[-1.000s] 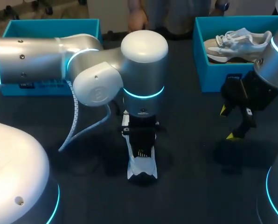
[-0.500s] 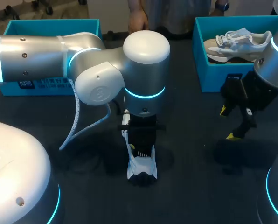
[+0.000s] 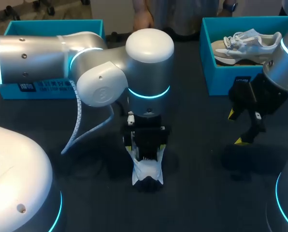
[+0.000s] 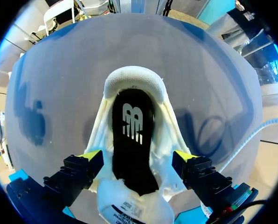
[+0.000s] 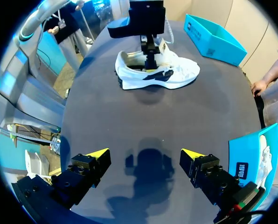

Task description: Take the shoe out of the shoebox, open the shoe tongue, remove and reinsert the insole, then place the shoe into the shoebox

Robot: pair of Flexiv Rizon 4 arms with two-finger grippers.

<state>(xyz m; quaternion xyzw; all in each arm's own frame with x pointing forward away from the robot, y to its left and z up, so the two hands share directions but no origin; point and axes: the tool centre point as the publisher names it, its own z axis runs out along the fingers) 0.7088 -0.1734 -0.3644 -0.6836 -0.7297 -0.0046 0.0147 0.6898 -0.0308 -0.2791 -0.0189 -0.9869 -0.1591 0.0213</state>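
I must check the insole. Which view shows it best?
Left wrist view: it looks straight into the shoe, onto the black insole. In the head view the left gripper covers it; the right wrist view shows only the shoe's side.

White mesh-cloth shoe (image 4: 134, 80) on a matt dark table (image 3: 202, 150).
Its upper is textured weave, its black insole (image 4: 132, 154) smooth. The left arm (image 3: 149, 53) has a glossy silvery shell; the far-right teal shoebox (image 3: 223, 79) looks like matt card.

White shoe (image 3: 146, 172) is being supported upright on its sole mid-worktop (image 3: 202, 159), tongue (image 4: 129, 207) being shown pulled open, black insole (image 4: 132, 140) inside. Blue shoebox (image 3: 221, 79), open at far right, is being occupied by a second white shoe (image 3: 245, 43).
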